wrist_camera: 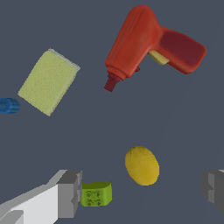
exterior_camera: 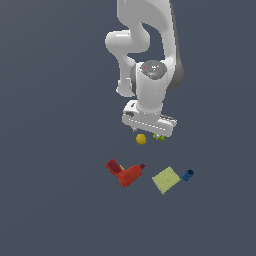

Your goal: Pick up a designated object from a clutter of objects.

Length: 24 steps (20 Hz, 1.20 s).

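While the arm hangs above the clutter in the exterior view, the yellow ball [exterior_camera: 141, 139] sits just below the gripper [exterior_camera: 150, 134], beside the green piece [exterior_camera: 159, 137]. From the wrist view, the fingers [wrist_camera: 70, 193] stand wide apart, holding nothing, ball [wrist_camera: 141, 165] between them: approach step, I judge; next, descend and close.

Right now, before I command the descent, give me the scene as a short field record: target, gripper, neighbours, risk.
target: yellow ball, lying free on the floor, not gripped
gripper: gripper open, fingers wide apart, ball roughly between them in the wrist view
nearest neighbour: green piece, close beside one finger, apart from the ball
other clutter: red drill, pale square, blue piece, all farther off
risk: the finger may catch the green piece on closing
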Motion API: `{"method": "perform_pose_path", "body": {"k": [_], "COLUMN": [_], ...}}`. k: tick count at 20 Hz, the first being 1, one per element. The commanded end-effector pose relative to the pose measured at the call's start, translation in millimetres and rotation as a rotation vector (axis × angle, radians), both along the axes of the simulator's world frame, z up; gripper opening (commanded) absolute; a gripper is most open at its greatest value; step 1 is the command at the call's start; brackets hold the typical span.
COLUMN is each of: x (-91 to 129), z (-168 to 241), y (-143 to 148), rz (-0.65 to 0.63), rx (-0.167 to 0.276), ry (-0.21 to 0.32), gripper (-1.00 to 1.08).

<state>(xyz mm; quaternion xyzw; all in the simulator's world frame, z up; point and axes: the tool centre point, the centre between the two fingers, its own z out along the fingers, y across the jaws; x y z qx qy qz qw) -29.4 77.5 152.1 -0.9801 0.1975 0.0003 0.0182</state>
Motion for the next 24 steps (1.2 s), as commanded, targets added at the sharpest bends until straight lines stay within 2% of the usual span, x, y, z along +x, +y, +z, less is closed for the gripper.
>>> {"method": "perform_pose_path", "body": {"k": [1, 12, 24], "x": [-11.2, -45.8, -51.0], "z": [-19.6, -67.6, -79.3], "y": [-0.2, -5.7, -7.0], "rz": [-0.066, -0.244, -0.265], "rx": [-0.005, -0.03, -0.034], "ry": [0.004, 0.011, 0.012], "gripper": [1.0, 1.0, 1.0]}}
